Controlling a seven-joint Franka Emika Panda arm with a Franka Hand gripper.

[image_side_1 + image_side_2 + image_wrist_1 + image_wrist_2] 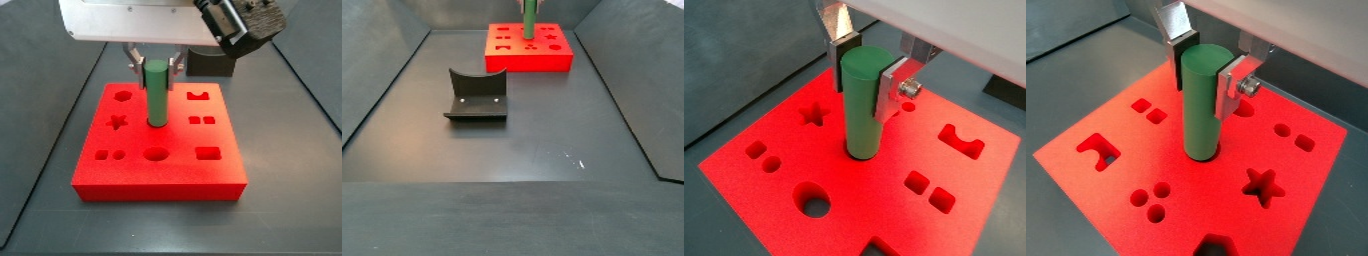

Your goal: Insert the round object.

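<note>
The round object, a green cylinder peg (865,110), stands upright on the middle of the red block (985,185). Its lower end meets the block's top and seems to sit in a central hole. My gripper (867,80) is above the block, shut on the peg's upper end, with a silver finger (893,88) on each side. Both wrist views show this; in the other one the gripper (1207,78) holds the peg (1201,110) over the block (1227,215). In both side views the peg (156,95) (529,15) rises from the block (160,178) (529,62) under the gripper (156,66).
The block's top has other cut-outs: a round hole (814,205) (156,154), a star (1263,185), squares and a U shape (962,140). The dark fixture (476,97) (214,62) stands on the grey floor away from the block. Dark walls edge the floor.
</note>
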